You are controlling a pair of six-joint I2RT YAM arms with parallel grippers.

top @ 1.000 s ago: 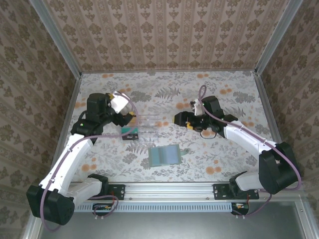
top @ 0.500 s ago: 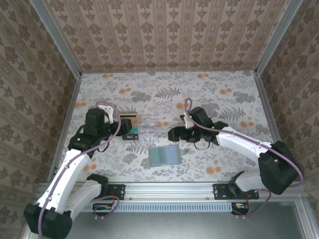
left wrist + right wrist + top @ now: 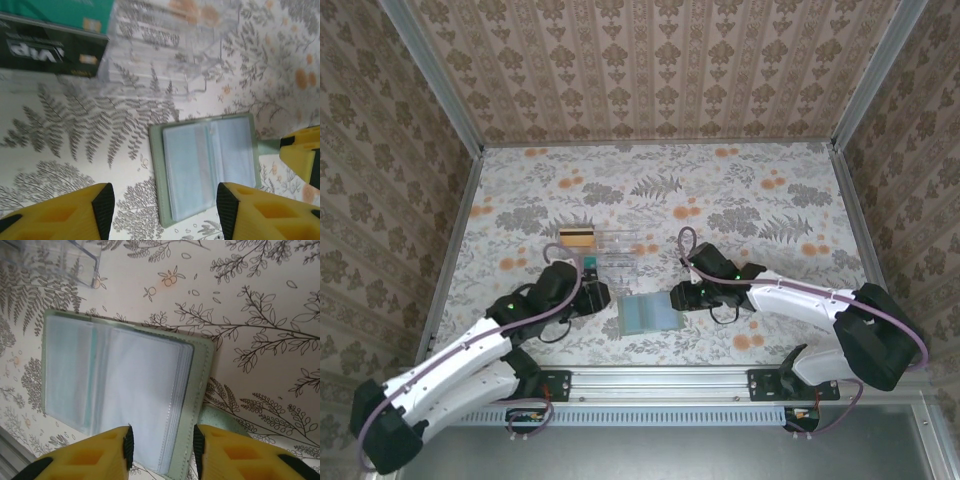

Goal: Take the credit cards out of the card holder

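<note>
Lying open and flat on the flowered worktop [image 3: 770, 190], the card holder [image 3: 652, 313] shows its clear sleeves upward, near the front edge and between the two arms. The left tool [image 3: 592, 296] hangs just beside its left side, with the fingers [image 3: 60, 215] wide apart and gripping nothing. The right tool [image 3: 678, 298] is at its right side. Its fingers [image 3: 85, 457] are also apart, with a smaller gap, and the right edge of the sleeves shows in this gap. I cannot tell if the fingers touch it. A thin teal line shows through the sleeves in the right wrist view. Behind the holder stands a clear tray [image 3: 618, 250]. Just at the left side of the tray lie a teal credit card [image 3: 55, 11] and a black credit card [image 3: 47, 52], one against the other, outside the holder.
</note>
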